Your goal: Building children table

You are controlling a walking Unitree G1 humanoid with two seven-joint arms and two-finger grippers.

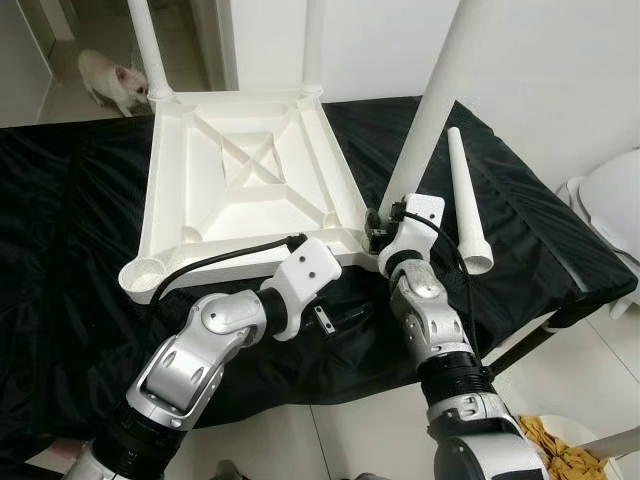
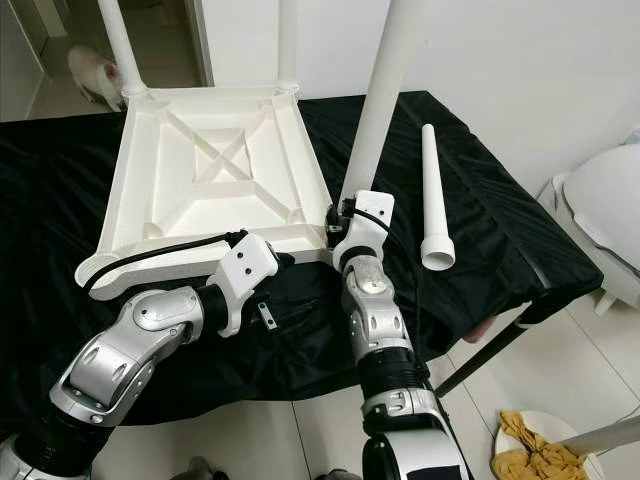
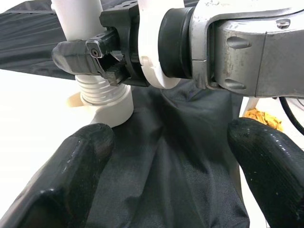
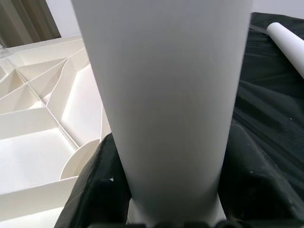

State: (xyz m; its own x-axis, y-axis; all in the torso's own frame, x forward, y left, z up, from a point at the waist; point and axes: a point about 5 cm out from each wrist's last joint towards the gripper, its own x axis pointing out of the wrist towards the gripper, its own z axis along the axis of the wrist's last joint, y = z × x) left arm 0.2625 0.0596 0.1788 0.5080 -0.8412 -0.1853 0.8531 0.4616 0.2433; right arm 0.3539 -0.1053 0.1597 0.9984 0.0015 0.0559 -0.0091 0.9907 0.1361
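The white table top (image 1: 215, 215) lies upside down on a black cloth. My right gripper (image 1: 378, 225) is shut on the base of a white table leg (image 1: 425, 110), which stands tilted at the top's near right corner. In the left wrist view its threaded end (image 3: 97, 90) sits in the corner socket (image 3: 111, 109). The right wrist view looks up the leg (image 4: 166, 95) between dark fingers (image 4: 102, 190). My left gripper (image 3: 175, 156) is open over the cloth just in front of that corner, holding nothing. A loose leg (image 1: 467, 200) lies on the cloth to the right.
Two more legs (image 1: 150, 50) (image 1: 313, 45) stand upright at the far corners. A small white dog (image 1: 110, 80) is on the floor at the far left. A white rounded fixture (image 1: 610, 210) stands at the right, and a bowl with yellow cloth (image 1: 560, 450) sits on the floor.
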